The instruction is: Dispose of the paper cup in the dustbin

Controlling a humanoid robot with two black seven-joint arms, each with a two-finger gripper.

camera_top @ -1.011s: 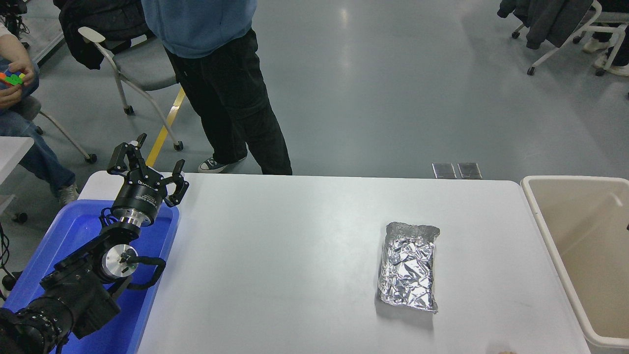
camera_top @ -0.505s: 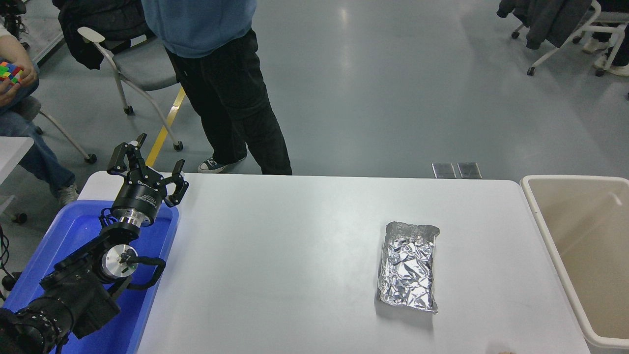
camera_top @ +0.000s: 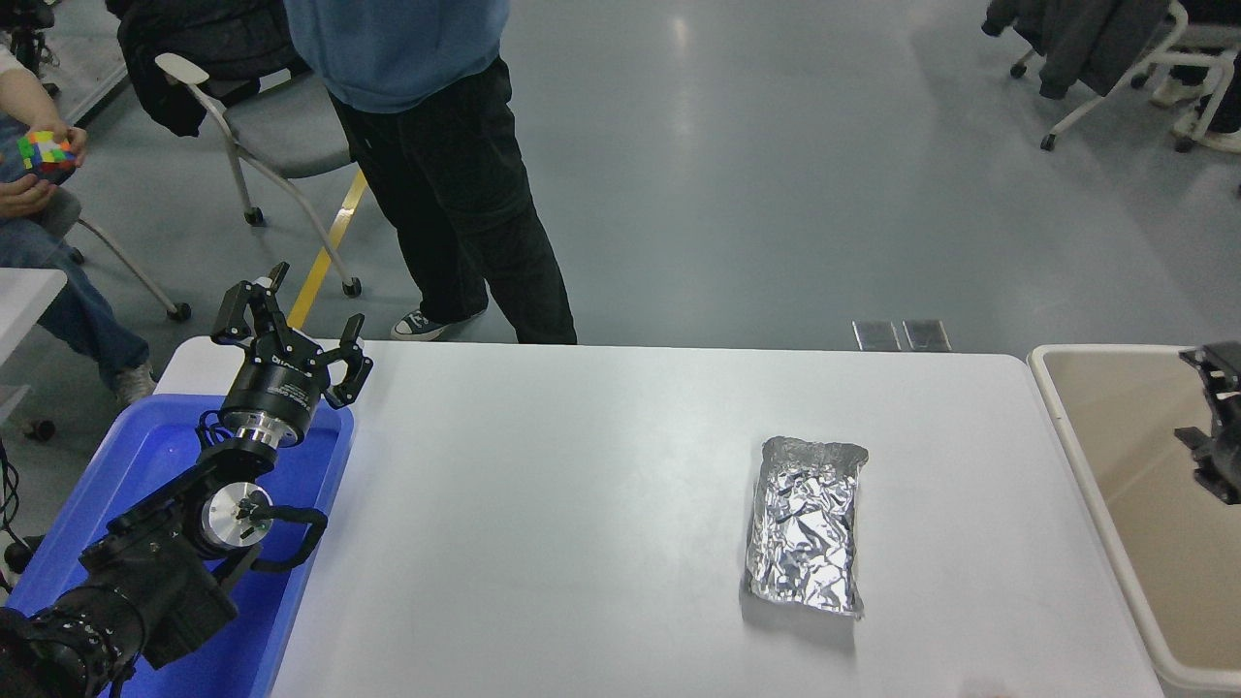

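Edge of frame cuts off the right gripper (camera_top: 1217,427) over the beige dustbin (camera_top: 1076,456); its grasp is unreadable.
Crinkled foil pouch (camera_top: 807,525) lies flat on the table (camera_top: 582,523); left gripper (camera_top: 287,325) splayed.

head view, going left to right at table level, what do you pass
blue bin with the left gripper parked over it → white table → foil pouch → dustbin → right gripper at the right edge

Glossy grey floor (camera_top: 776,194); wheeled chairs (camera_top: 262,126) behind white table (camera_top: 582,504).
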